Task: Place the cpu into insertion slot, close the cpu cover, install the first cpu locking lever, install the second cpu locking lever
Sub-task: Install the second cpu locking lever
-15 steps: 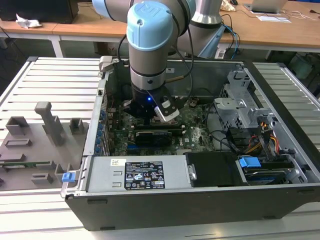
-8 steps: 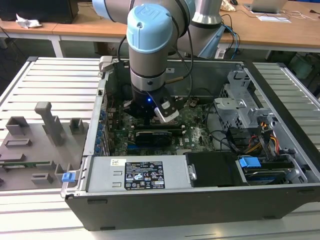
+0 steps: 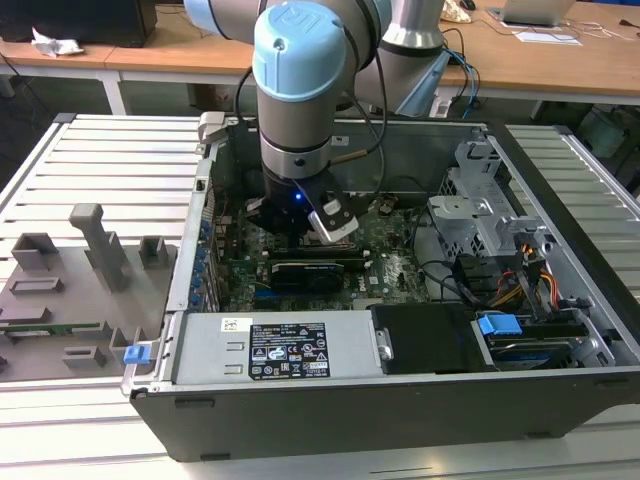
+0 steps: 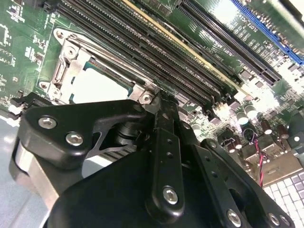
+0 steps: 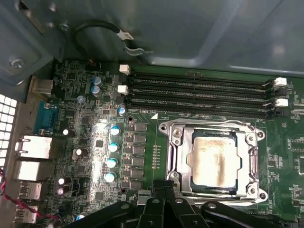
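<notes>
While the black pincer (image 5: pixel 164 202) hovers, its grip closed and empty, the dull silver square cpu (image 5: pixel 213 160) lies under the shiny windowed cpu cover (image 5: pixel 247 161) on the green motherboard (image 5: pixel 142 137).

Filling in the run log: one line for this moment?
cpu: seated in insertion slot | cpu cover: down over it | gripper: beside socket

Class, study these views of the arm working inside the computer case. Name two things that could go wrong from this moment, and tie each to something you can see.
1. The hand sits close to the rim of the insertion slot; a slip could scrape the cpu, which already sits inside the closed cpu cover.
2. The memory slots run right beside the socket, so a sideways move might strike them.
</notes>
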